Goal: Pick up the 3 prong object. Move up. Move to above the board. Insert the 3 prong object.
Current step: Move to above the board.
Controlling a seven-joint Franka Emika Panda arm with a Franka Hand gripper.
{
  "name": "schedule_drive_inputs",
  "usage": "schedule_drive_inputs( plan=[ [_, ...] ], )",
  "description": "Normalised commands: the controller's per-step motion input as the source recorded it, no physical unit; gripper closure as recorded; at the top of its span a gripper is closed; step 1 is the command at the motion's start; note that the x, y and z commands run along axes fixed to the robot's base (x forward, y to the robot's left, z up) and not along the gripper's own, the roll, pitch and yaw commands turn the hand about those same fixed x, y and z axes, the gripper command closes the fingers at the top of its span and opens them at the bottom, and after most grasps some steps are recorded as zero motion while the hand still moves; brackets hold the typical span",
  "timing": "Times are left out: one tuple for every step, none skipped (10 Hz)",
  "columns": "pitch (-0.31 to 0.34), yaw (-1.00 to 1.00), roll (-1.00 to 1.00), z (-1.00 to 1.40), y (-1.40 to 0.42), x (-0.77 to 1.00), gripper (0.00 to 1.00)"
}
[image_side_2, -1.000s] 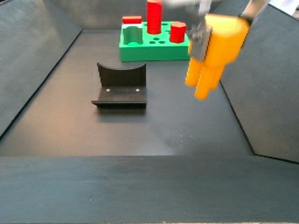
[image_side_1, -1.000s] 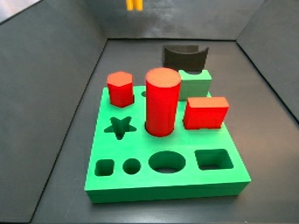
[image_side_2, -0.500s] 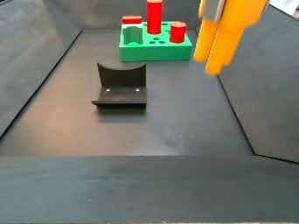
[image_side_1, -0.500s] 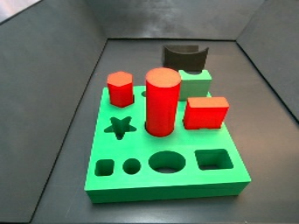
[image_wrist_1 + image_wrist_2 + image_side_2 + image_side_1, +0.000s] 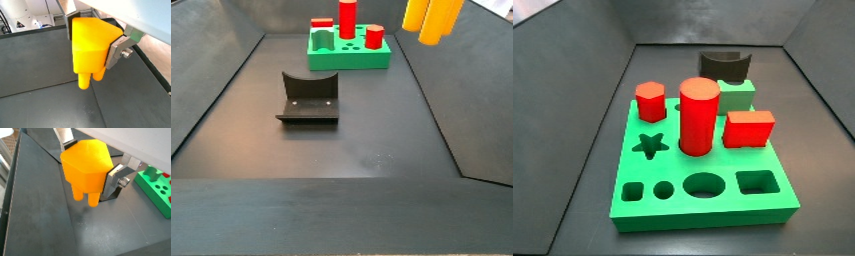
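Observation:
The 3 prong object [image 5: 90, 47] is an orange-yellow blocky piece with short prongs hanging down. My gripper [image 5: 93, 42] is shut on its sides, and the silver fingers [image 5: 119, 50] press against it in both wrist views [image 5: 83, 168]. In a side view only its lower part [image 5: 432, 18] shows at the top edge, high above the floor and to the right of the board [image 5: 352, 62]. The board [image 5: 714, 208] is bright green with star, circle, oval and square holes. It also shows in a wrist view [image 5: 157, 193], off to the side of the piece.
On the board stand a red cylinder [image 5: 698, 115], a red hexagonal block [image 5: 649, 100], a red square block [image 5: 750, 127] and a small green cube [image 5: 736, 95]. The dark fixture [image 5: 307, 97] [image 5: 724, 65] stands on the floor beside the board. Grey walls enclose the floor.
The gripper has lifted the 3 prong object straight up. It was fully visible in a side view and now only its lower part shows at the top edge.

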Motion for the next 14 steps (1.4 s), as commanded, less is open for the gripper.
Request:
schedule_drive_inputs(
  plan=[
    [0.104, -1.00, 0.07, 0.04, -1.00, 0.12, 1.00],
    [0.091, -1.00, 0.08, 0.05, -1.00, 0.12, 1.00],
    [0.072, -1.00, 0.05, 0.05, -1.00, 0.11, 1.00],
    [0.083, -1.00, 0.06, 0.05, -1.00, 0.11, 1.00],
    [0.095, -0.97, 0.04, 0.05, -1.00, 0.11, 1.00],
    [0.074, -0.69, 0.01, 0.05, -1.00, 0.11, 1.00],
    [0.054, -0.44, -0.02, 0.05, -1.00, 0.11, 1.00],
    [0.046, -0.26, -0.04, 0.05, -1.00, 0.11, 1.00],
    [0.048, -0.11, -0.04, 0.06, -1.00, 0.11, 1.00],
    [0.055, -0.05, -0.02, 0.06, -1.00, 0.12, 1.00],
    [0.062, -0.03, -0.01, 0.06, -1.00, 0.12, 1.00],
    [0.078, -0.02, -0.03, 0.06, -1.00, 0.13, 1.00],
    [0.088, -0.01, -0.01, 0.06, -1.00, 0.14, 1.00],
    [0.100, 0.00, 0.01, 0.07, -1.00, 0.15, 1.00]
  ],
)
